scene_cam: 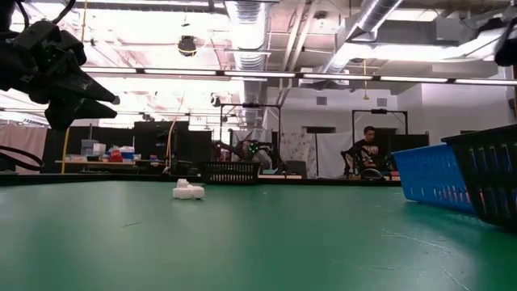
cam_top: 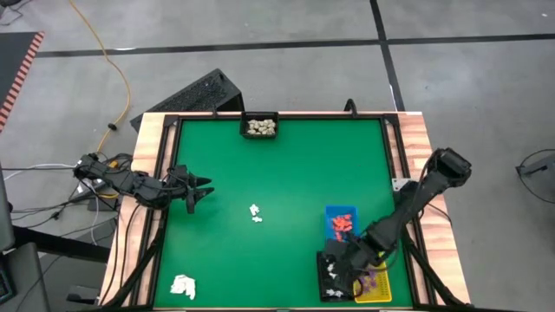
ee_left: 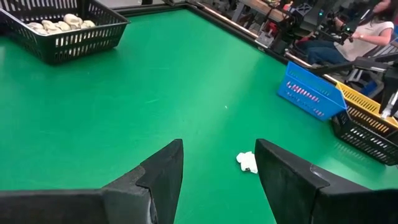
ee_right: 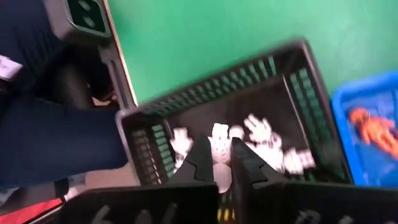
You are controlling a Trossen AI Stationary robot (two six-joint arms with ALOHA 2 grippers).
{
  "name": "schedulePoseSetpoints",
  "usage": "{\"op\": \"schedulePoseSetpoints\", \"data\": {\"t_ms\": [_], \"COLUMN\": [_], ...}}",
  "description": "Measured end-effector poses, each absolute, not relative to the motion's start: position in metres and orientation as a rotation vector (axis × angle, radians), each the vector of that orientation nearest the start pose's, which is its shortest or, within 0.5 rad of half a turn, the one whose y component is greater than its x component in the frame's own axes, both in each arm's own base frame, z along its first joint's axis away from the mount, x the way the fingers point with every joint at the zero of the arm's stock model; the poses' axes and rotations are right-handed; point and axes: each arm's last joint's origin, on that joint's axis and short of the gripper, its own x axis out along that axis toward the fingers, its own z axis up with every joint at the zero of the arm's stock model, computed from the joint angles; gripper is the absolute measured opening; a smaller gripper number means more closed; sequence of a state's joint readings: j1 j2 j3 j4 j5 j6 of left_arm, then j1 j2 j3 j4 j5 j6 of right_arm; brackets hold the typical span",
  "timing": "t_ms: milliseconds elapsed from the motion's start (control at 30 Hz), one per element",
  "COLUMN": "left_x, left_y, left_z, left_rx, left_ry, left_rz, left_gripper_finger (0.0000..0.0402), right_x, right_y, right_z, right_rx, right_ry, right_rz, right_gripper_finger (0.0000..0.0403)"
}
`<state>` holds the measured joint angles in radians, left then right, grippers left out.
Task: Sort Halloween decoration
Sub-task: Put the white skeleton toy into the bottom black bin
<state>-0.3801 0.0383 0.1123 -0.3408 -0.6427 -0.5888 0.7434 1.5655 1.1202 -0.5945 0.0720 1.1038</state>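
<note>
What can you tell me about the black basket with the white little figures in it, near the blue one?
The black plastic lattice basket is a small rectangular tray with slotted walls and an open top. It sits flat on the green table, near the edge closest to the robot, on the right. A blue basket and a yellow basket stand close beside it. Inside lie several tiny white figurine pieces. The right gripper hangs over it, fingers nearly together around a white piece.
</note>
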Motion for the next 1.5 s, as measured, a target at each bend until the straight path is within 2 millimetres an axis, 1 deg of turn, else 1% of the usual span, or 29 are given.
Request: {"op": "schedulePoseSetpoints", "data": {"t_ms": [200,367,533,600,700,833,933,967,1067,1167,1267,1400,1500], "left_x": [0.084,0.084,0.084,0.084,0.084,0.084,0.084,0.084,0.084,0.084,0.084,0.084,0.084], "left_y": [-0.015,-0.015,-0.015,-0.015,-0.015,-0.015,-0.015,-0.015,-0.015,-0.015,-0.015,-0.015,-0.015], "left_z": [0.168,0.168,0.168,0.168,0.168,0.168,0.168,0.168,0.168,0.168,0.168,0.168,0.168], "left_rx": [-0.452,-0.452,-0.451,-0.451,-0.451,-0.452,-0.451,-0.451,-0.451,-0.451,-0.451,-0.451,-0.451], "left_ry": [0.148,0.148,0.148,0.148,0.149,0.148,0.148,0.149,0.149,0.149,0.149,0.149,0.149], "left_rz": [0.321,0.321,0.321,0.321,0.321,0.321,0.321,0.321,0.321,0.322,0.322,0.321,0.321], "left_gripper_finger": [0.0189,0.0189,0.0189,0.0189,0.0189,0.0189,0.0189,0.0189,0.0189,0.0189,0.0189,0.0189,0.0189], "right_x": [0.230,0.233,0.238,0.246,0.265,0.295,0.314,0.321,0.342,0.364,0.380,0.393,0.400], "right_y": [0.211,0.207,0.202,0.198,0.185,0.160,0.141,0.135,0.119,0.109,0.104,0.097,0.091], "right_z": [0.232,0.231,0.232,0.233,0.239,0.251,0.256,0.255,0.247,0.228,0.207,0.189,0.171], "right_rx": [0.590,0.592,0.588,0.557,0.473,0.312,0.185,0.142,0.079,0.045,0.011,0.023,0.022], "right_ry": [1.173,1.177,1.175,1.126,0.966,0.718,0.597,0.570,0.504,0.465,0.446,0.410,0.429], "right_rz": [-0.030,-0.053,-0.034,-0.008,0.000,-0.026,-0.051,-0.069,-0.104,-0.117,-0.132,-0.172,-0.207], "right_gripper_finger": [0.0074,0.0119,0.0150,0.0157,0.0159,0.0155,0.0151,0.0149,0.0146,0.0144,0.0144,0.0144,0.0144]}}
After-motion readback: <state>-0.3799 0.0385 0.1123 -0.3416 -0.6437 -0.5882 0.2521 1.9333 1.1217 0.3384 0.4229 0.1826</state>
